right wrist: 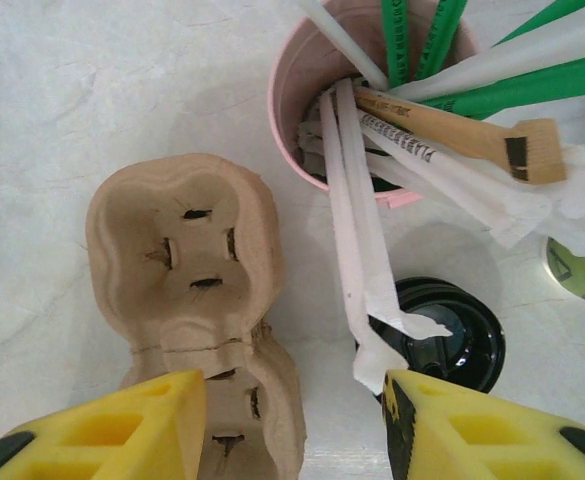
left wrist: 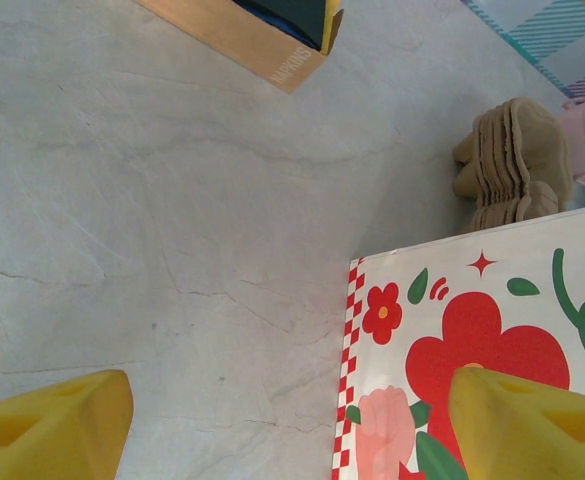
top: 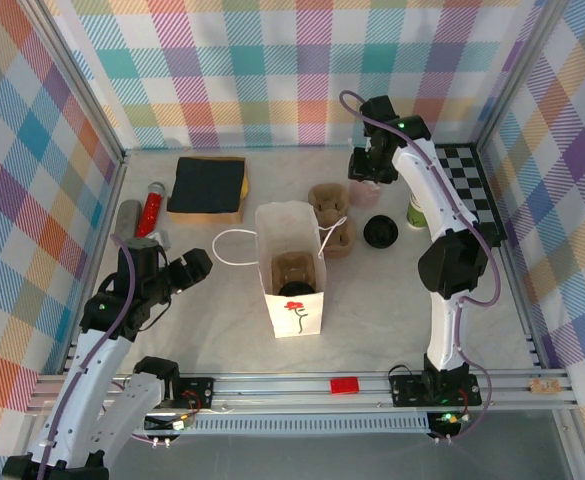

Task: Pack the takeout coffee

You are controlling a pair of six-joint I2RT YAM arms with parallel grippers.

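A white paper bag (top: 290, 300) with a red flower print stands open in the middle of the table. Inside its mouth sits a brown cup carrier (top: 294, 268) with a round black lid (top: 294, 291) beside it; this looks like the takeout coffee, its sides hidden by the bag. My left gripper (top: 177, 268) hovers open to the left of the bag. In the left wrist view the bag's printed side (left wrist: 472, 320) lies behind the right fingertip (left wrist: 532, 425). My right gripper (right wrist: 297, 420) is open over the table between a carrier stack (right wrist: 187, 250) and a loose black lid (right wrist: 452, 335), holding nothing.
A pink cup (right wrist: 302, 90) of wrapped straws and stirrers stands just past my right gripper. A lidless green cup (top: 417, 212) stands by the right arm. A napkin box (top: 207, 187) and a red tube (top: 150, 208) lie at the back left. Checked walls enclose the table.
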